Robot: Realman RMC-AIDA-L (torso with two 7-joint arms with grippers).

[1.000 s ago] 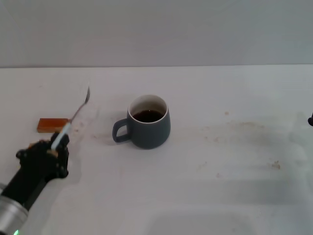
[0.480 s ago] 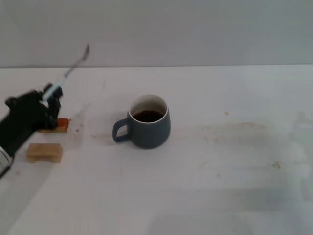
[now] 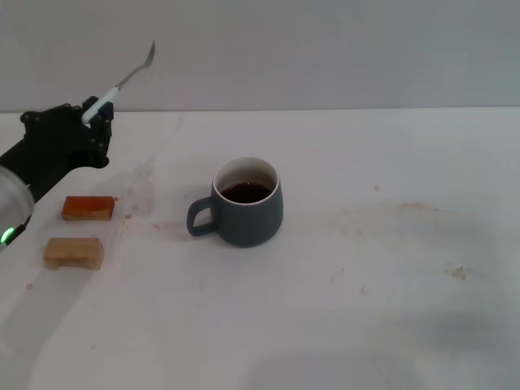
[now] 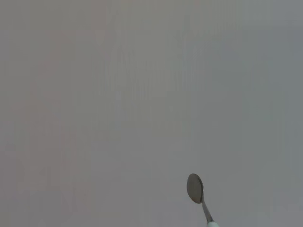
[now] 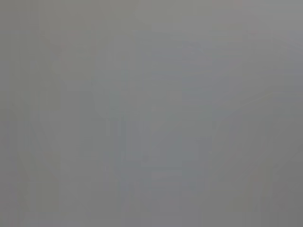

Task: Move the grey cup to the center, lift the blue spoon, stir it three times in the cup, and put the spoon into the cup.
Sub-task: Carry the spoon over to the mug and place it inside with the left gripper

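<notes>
The grey cup [image 3: 247, 203] stands near the table's middle with its handle toward my left and dark liquid inside. High at the far left, my left gripper [image 3: 97, 116] is shut on the pale handle of the blue spoon [image 3: 128, 77]. The spoon slants up and right, its metal bowl raised against the wall. In the left wrist view the blue spoon [image 4: 196, 191] shows its bowl and neck before a blank grey wall. The cup sits well to the right of and below the spoon. My right gripper is out of view.
An orange-brown block [image 3: 88, 208] and a tan block [image 3: 73, 253] lie on the white table [image 3: 390, 268] at the left, below my left arm. Faint brown stains mark the tabletop. The right wrist view shows only plain grey.
My left gripper has risen from the table's near left to the far left, carrying the spoon up off the surface. Both blocks are now uncovered. The cup has not moved.
</notes>
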